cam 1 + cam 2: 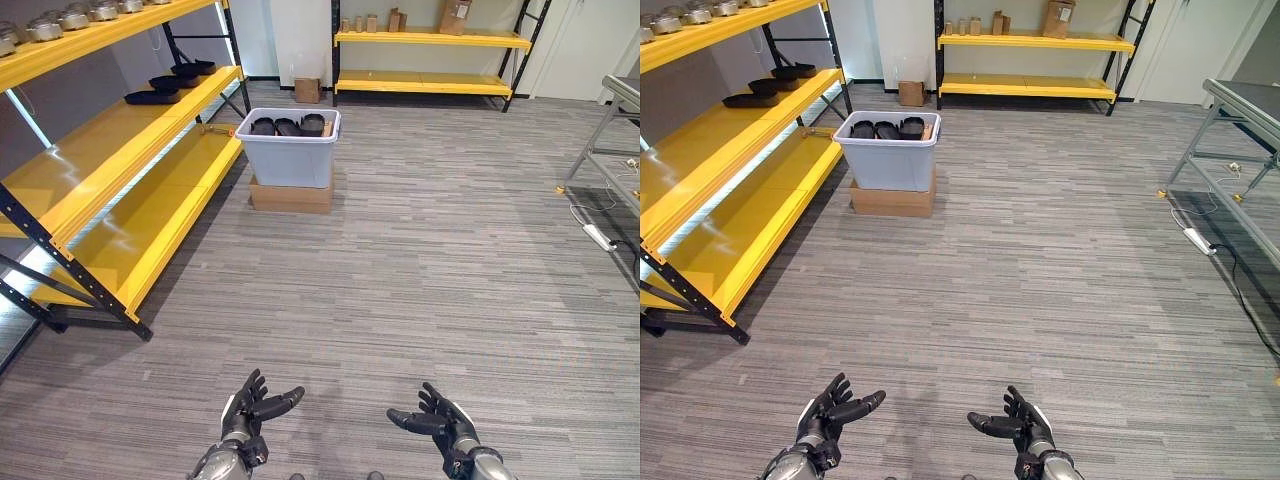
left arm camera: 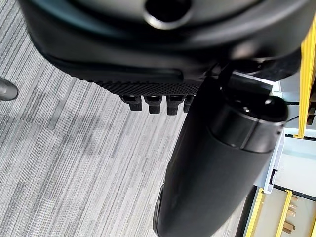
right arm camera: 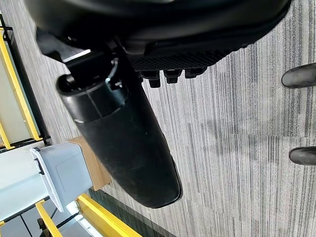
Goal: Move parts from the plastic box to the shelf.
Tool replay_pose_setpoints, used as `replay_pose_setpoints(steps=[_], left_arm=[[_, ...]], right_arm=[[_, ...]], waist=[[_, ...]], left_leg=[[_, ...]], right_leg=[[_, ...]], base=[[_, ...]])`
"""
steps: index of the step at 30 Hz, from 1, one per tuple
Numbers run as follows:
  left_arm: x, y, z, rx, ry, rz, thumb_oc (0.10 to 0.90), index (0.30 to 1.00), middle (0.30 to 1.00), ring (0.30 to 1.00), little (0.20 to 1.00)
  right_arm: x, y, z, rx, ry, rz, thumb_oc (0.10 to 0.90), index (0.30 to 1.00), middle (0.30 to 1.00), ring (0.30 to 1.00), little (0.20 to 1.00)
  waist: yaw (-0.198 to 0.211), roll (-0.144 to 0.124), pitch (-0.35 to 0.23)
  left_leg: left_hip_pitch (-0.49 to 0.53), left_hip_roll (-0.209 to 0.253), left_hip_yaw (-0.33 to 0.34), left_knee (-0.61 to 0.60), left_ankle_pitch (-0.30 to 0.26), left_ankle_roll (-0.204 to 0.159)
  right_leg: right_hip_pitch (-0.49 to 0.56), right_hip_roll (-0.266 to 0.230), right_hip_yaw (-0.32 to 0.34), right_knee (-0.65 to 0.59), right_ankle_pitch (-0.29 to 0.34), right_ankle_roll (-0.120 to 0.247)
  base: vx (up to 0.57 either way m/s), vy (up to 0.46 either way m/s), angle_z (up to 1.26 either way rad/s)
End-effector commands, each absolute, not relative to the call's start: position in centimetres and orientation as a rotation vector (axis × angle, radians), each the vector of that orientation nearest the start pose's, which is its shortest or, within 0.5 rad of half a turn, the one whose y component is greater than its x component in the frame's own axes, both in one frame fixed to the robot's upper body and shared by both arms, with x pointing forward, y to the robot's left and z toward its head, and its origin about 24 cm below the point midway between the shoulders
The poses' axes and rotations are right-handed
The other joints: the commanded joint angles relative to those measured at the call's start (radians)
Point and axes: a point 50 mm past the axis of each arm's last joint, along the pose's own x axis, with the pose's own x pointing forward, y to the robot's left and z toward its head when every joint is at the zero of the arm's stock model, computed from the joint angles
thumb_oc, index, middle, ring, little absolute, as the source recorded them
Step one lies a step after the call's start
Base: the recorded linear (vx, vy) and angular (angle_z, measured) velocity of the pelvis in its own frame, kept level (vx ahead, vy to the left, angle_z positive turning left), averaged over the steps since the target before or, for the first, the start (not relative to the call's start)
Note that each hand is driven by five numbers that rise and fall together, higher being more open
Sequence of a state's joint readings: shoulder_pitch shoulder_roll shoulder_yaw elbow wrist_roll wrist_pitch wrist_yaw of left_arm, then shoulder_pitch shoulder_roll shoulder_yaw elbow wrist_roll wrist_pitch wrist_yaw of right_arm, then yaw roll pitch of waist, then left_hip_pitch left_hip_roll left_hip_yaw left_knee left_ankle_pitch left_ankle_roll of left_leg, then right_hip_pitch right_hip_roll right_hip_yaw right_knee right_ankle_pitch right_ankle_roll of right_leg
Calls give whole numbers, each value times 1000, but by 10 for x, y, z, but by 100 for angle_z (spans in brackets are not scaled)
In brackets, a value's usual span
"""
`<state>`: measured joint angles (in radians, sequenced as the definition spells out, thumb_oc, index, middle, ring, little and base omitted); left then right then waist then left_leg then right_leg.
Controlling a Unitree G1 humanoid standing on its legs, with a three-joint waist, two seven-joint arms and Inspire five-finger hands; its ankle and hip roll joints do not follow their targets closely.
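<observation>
A pale grey plastic box (image 1: 290, 155) stands on a flat cardboard carton (image 1: 290, 196) on the carpet, well ahead of me, with dark parts (image 1: 288, 126) lying in its top. Beside it on the left runs a yellow shelf (image 1: 120, 190); more dark parts (image 1: 165, 88) rest on its middle level and metal parts (image 1: 60, 18) on its top level. My left hand (image 1: 250, 408) and right hand (image 1: 440, 420) hover low in front of me over the carpet, both open and holding nothing, far from the box.
A second yellow shelf (image 1: 430, 60) with small cartons stands along the far wall. A small carton (image 1: 307, 90) sits on the floor beyond the box. A metal table frame (image 1: 610, 150) and a power strip (image 1: 598, 236) are at the right.
</observation>
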<state>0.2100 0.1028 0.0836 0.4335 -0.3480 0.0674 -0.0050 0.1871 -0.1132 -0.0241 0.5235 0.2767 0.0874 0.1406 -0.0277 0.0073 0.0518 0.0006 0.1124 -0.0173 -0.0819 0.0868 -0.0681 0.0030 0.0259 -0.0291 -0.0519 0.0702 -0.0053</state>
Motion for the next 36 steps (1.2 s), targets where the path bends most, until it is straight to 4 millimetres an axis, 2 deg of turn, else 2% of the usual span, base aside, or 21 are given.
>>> replay_pose_setpoints(steps=[1,18,28,32,34,36], left_arm=[[191,217,-68,-236,489,240,900,1000,1000,1000,1000],[191,215,-69,-250,490,230,900,1000,1000,1000,1000],[195,218,-64,-253,462,240,900,1000,1000,1000,1000],[201,215,-58,-254,438,226,900,1000,1000,1000,1000],[205,210,-56,-252,425,208,900,1000,1000,1000,1000],[205,205,-57,-242,436,189,900,1000,1000,1000,1000]], right_arm=[[186,-191,-78,222,537,-32,900,1000,1000,1000,1000],[187,-193,-78,213,534,-31,900,1000,1000,1000,1000],[192,-195,-76,201,527,-43,900,1000,1000,1000,1000],[194,-195,-75,186,526,-39,900,1000,1000,1000,1000],[193,-194,-75,200,522,-44,900,1000,1000,1000,1000],[187,-196,-80,206,542,-57,900,1000,1000,1000,1000]], waist=[[-7,32,-8],[-7,35,-5],[8,27,12],[19,29,31],[21,36,49],[18,62,75]], left_leg=[[22,0,-3,-5,-77,25],[25,1,-4,-5,-79,26],[18,-9,-9,-5,-63,22],[32,-29,-2,-5,-50,24],[52,-39,3,-5,-41,24],[94,-33,10,0,-37,27]], right_leg=[[-58,-36,59,41,18,-2],[-63,-35,58,47,18,-1],[-80,-45,60,59,21,-3],[-101,-46,72,185,21,-6],[-138,-34,77,308,25,-3],[-192,3,76,476,24,7]], base=[[0,0,0],[0,0,0],[19,32,-4],[58,137,-4],[89,216,-7],[119,229,-20]])
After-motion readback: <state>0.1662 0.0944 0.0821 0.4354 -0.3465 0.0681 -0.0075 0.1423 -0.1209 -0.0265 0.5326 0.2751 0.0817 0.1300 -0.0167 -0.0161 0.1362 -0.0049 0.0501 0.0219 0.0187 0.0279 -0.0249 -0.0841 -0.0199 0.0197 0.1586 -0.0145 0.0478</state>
